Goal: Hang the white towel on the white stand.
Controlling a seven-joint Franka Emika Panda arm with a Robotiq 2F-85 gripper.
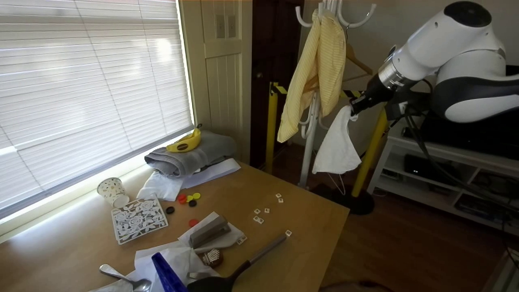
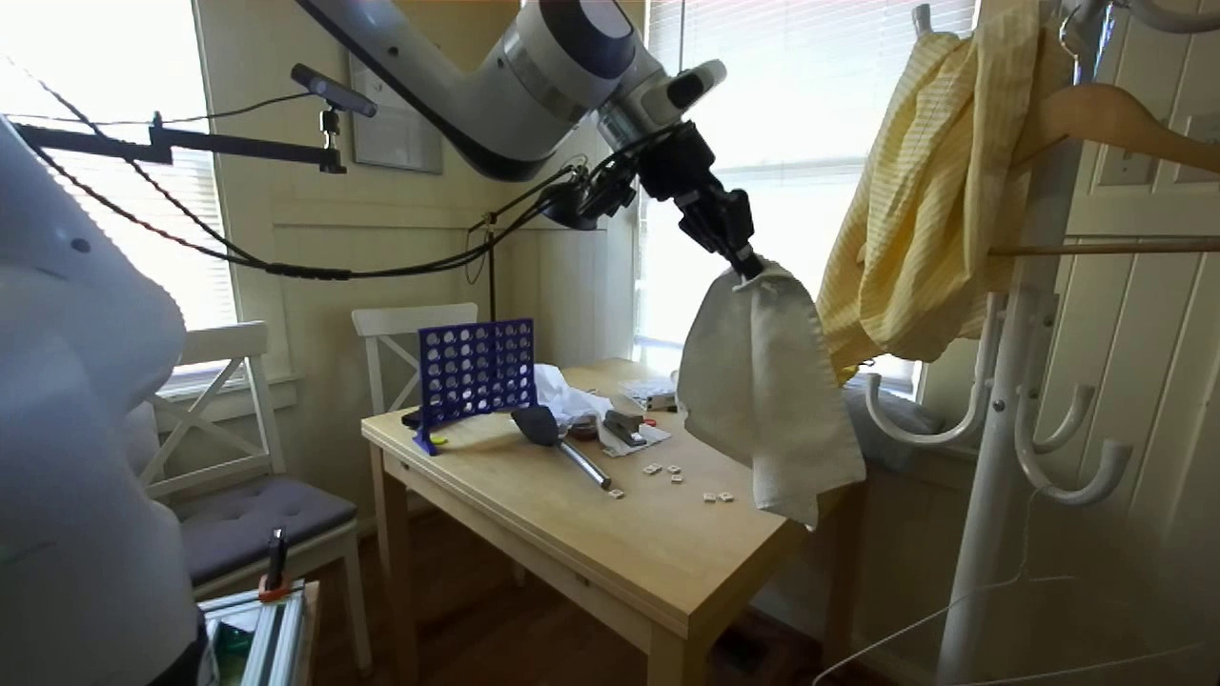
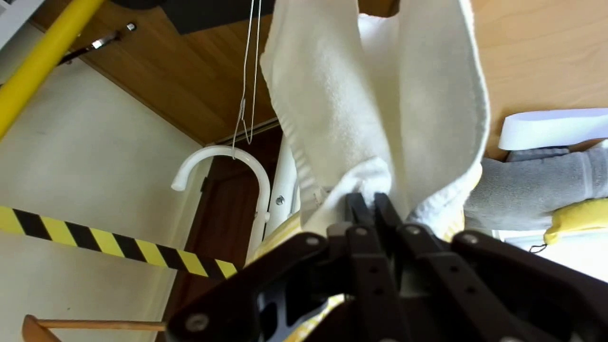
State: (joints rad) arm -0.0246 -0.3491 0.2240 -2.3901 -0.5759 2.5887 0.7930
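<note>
Since the white towel (image 2: 772, 400) droops below the tool (image 3: 369, 203) pinching its top, it should handle light and limp, best held there.

The white towel (image 2: 767, 395) is matt cloth (fuzzy-edged); the white stand (image 2: 996, 457), glossy; the table (image 2: 667, 543), wooden.

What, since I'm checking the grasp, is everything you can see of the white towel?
The white towel is plain and looks thin and soft, with a stitched edge showing in the wrist view. The closed pincer holds it at its top, where the cloth bunches; whether that is a corner is unclear. Below, it hangs in loose folds, widening to an uneven lower edge. It hangs in the air, off the white stand, with no other contact showing.
</note>
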